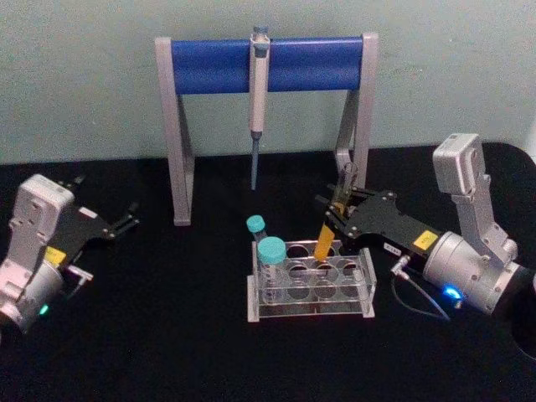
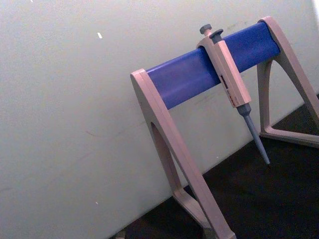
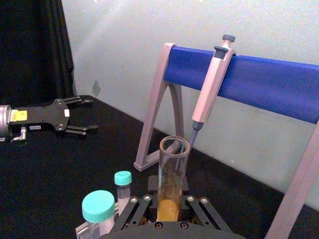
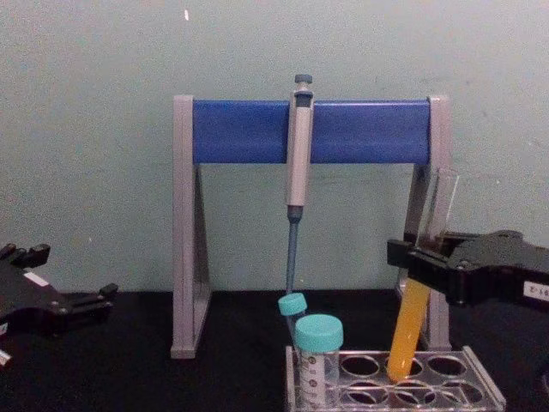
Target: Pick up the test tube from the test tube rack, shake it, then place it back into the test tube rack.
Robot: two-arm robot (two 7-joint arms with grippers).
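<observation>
Since the next move pretty much hangs on how the tube lines up with its hole, here goes: in the head view the right claw (image 1: 335, 213) reaches in from the robot's right and is clamped round the middle of the long slim clear glass test tube (image 1: 325, 239) with orange-yellow liquid. The tube's bottom end is at a back-row hole of the low clear plastic test tube rack (image 1: 310, 315) on the black counter (image 1: 167, 335). The left claw (image 1: 126, 224) sits parked well off to the left, fingers apart, so the right one's obviously nearer. Left wrist view just looks at the grey-and-blue pipette stand (image 2: 209, 74). Right wrist view has the tube poking up out of the grip, open mouth on top. Chest view's the useful one: the tube leans, mouth toward the robot's right, tip right at the hole. Can't tell if it's actually inside. My guess is it needs straightening upright first.
</observation>
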